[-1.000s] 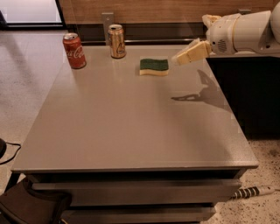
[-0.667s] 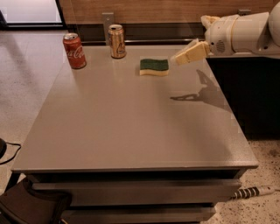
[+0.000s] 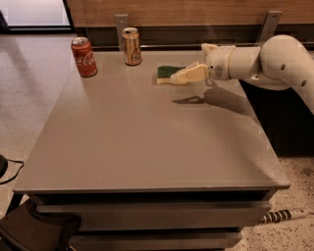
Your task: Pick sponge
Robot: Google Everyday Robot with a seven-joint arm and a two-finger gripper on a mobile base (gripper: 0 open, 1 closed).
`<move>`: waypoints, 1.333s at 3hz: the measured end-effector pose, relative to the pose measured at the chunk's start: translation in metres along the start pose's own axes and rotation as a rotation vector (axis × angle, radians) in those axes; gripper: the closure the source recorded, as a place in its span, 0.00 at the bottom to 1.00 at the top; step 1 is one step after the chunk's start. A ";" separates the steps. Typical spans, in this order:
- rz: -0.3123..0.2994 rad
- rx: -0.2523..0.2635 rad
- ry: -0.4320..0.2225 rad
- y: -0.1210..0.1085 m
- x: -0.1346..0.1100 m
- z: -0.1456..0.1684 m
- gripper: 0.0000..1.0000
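The sponge, dark green on top with pale yellow foam below, lies flat on the grey table near its far edge. My gripper comes in from the right on a cream-white arm. Its tips are right at the sponge's right end and overlap it in this view. Part of the sponge is hidden behind the gripper.
A red cola can stands at the table's far left. A gold can stands left of the sponge. A wood-panelled wall with a metal bracket runs behind the table. A dark bag sits on the floor at lower left.
My gripper has moved left toward the sponge, from a gap beside its right end to overlapping that end. The sponge and both cans have stayed in place.
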State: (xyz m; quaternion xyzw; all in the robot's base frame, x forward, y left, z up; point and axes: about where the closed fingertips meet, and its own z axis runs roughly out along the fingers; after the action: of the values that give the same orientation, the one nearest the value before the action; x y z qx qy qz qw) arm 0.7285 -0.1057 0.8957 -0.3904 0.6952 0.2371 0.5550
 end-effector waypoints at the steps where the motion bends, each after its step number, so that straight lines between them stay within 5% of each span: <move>1: 0.058 -0.025 -0.042 -0.002 0.016 0.030 0.00; 3: 0.129 0.002 -0.002 0.000 0.063 0.046 0.00; 4: 0.129 -0.004 -0.002 0.003 0.064 0.050 0.23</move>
State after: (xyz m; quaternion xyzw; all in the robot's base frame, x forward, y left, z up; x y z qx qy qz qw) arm 0.7506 -0.0839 0.8210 -0.3454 0.7181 0.2741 0.5384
